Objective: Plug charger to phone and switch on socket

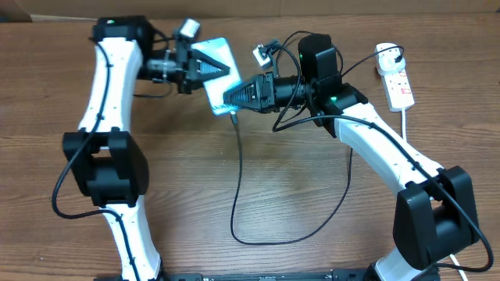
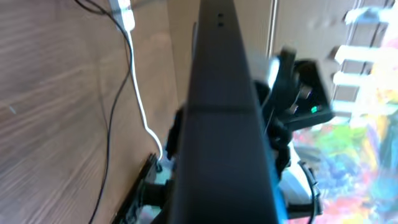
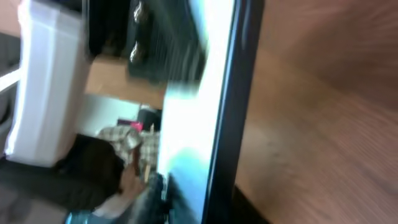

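Left fingers (image 1: pixel 209 69) clamp the phone (image 1: pixel 222 52); right fingers (image 1: pixel 233 97), spread unclear, sit at its lower edge.

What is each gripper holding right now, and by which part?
The left gripper clamps the phone by one long edge. The right gripper sits at its lower end beside the charger; whether it grips anything cannot be told.

overhead: bright, even light, sharp, just faint soft shadows on table (image 1: pixel 195 257) | left wrist: phone (image 2: pixel 224 124) edge too close, mushy, right side washed out | right wrist: smeared all over, phone face blown out white
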Tool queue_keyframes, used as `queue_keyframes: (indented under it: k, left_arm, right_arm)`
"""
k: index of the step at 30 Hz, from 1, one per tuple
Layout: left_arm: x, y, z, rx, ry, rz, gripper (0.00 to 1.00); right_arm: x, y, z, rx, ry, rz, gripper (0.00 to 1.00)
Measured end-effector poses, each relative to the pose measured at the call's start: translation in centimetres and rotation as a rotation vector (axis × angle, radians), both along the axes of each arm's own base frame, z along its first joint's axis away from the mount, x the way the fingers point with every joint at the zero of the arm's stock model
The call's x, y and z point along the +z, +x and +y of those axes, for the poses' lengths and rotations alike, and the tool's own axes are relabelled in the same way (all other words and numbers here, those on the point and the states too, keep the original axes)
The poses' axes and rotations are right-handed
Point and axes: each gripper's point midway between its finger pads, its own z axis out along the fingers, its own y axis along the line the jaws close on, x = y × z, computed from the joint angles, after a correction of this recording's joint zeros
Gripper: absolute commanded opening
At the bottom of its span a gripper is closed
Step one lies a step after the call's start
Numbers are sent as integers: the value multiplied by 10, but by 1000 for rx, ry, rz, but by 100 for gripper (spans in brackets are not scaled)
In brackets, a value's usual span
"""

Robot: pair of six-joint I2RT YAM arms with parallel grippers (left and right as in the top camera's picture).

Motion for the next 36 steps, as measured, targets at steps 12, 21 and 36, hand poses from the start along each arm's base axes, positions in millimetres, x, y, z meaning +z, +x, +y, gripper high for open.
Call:
queue_keyframes:
  k: [12,21,36]
  left_arm:
    - [-6,-5,-8,-29,36,-7,4]
    - [-19,-4,-1,-33,110,-21,4]
    - [-67,1,25,-61,408,-86,4]
  right_arm:
    - [-3,15,-8,-68,-22,-11,40]
    - [-2,35,-43,-119,-8,-1,50]
    - [-62,25,-85,-181,-219,144,57]
